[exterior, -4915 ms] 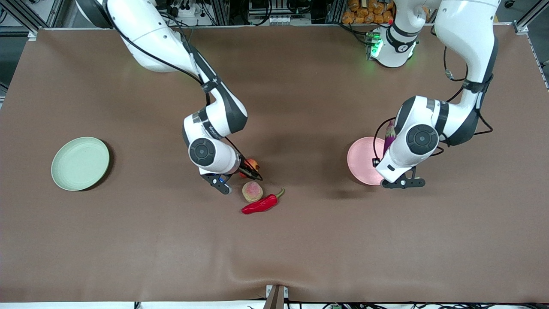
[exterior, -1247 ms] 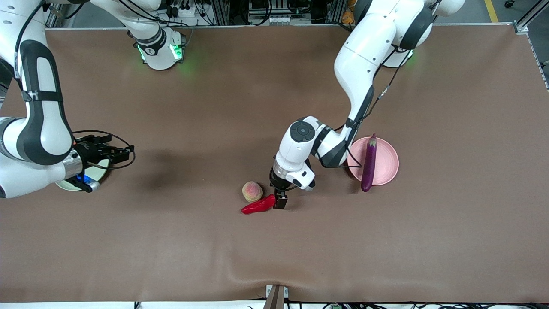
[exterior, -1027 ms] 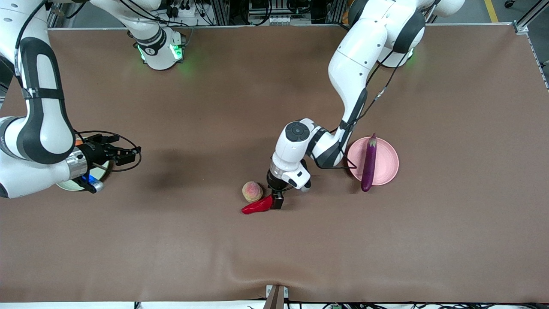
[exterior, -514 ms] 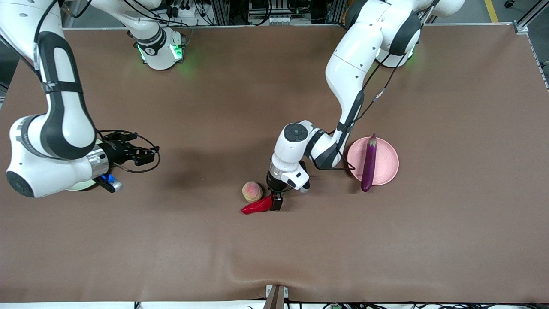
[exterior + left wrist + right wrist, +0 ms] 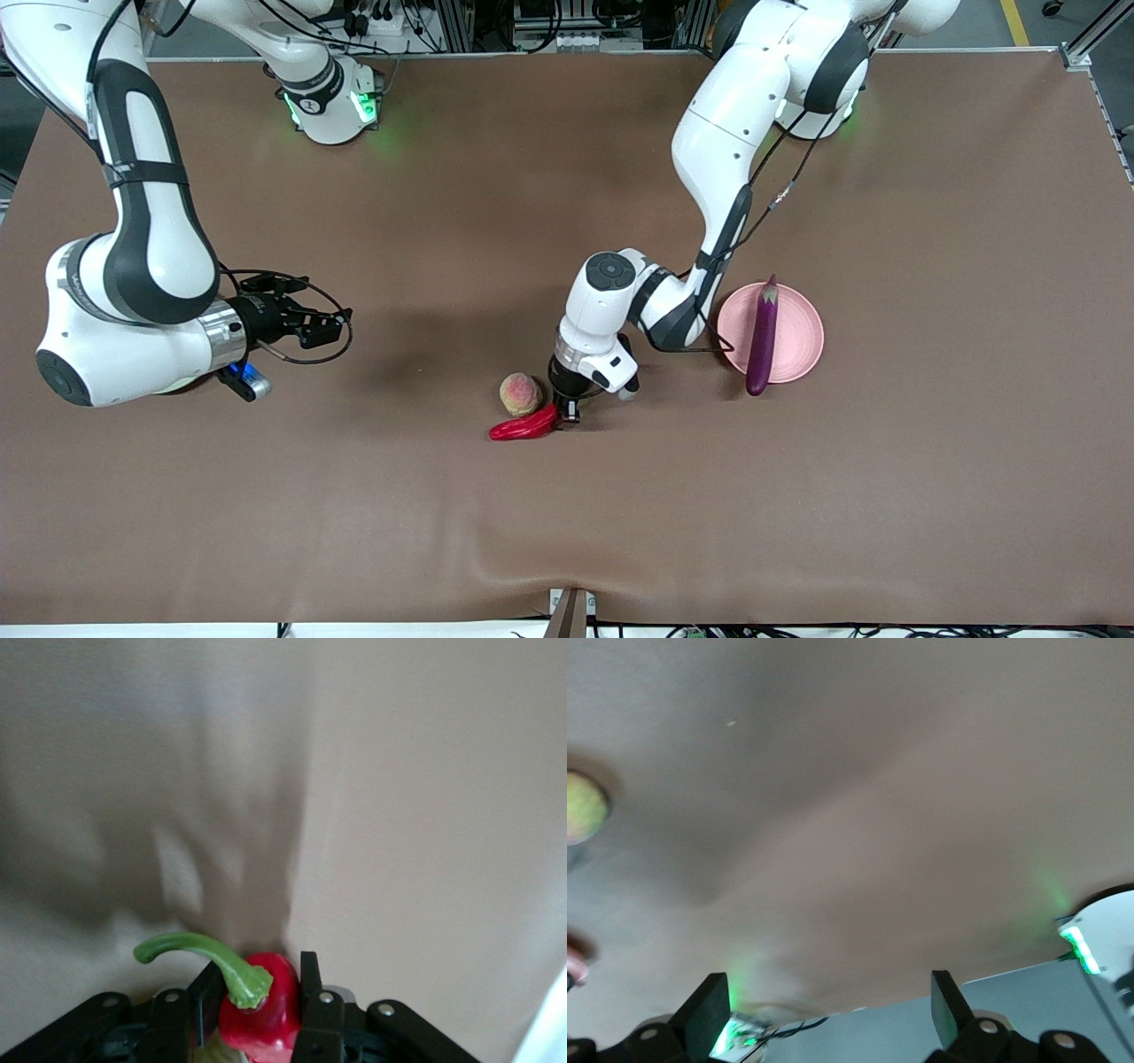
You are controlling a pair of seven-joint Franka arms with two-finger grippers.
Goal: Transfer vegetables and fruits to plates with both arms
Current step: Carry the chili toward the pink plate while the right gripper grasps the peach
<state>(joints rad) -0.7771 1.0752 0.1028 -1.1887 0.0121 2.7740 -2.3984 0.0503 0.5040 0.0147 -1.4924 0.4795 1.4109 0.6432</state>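
The eggplant (image 5: 762,335) is lying on the pink plate (image 5: 797,354) at centre right. The left gripper (image 5: 562,411) is pinching the chili pepper (image 5: 523,427) beside the peach (image 5: 520,393), both unplated. The right gripper (image 5: 330,324), jaws wide and empty, is hovering at middle left.

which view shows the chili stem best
The left wrist view: the chili pepper sits between the left gripper fingers, green stem curling out. The front view shows only its red body; the right wrist view shows none.

The right arm (image 5: 133,292) hides the pale green plate near the table's edge at that arm's end; the apple-like fruit cannot be seen.
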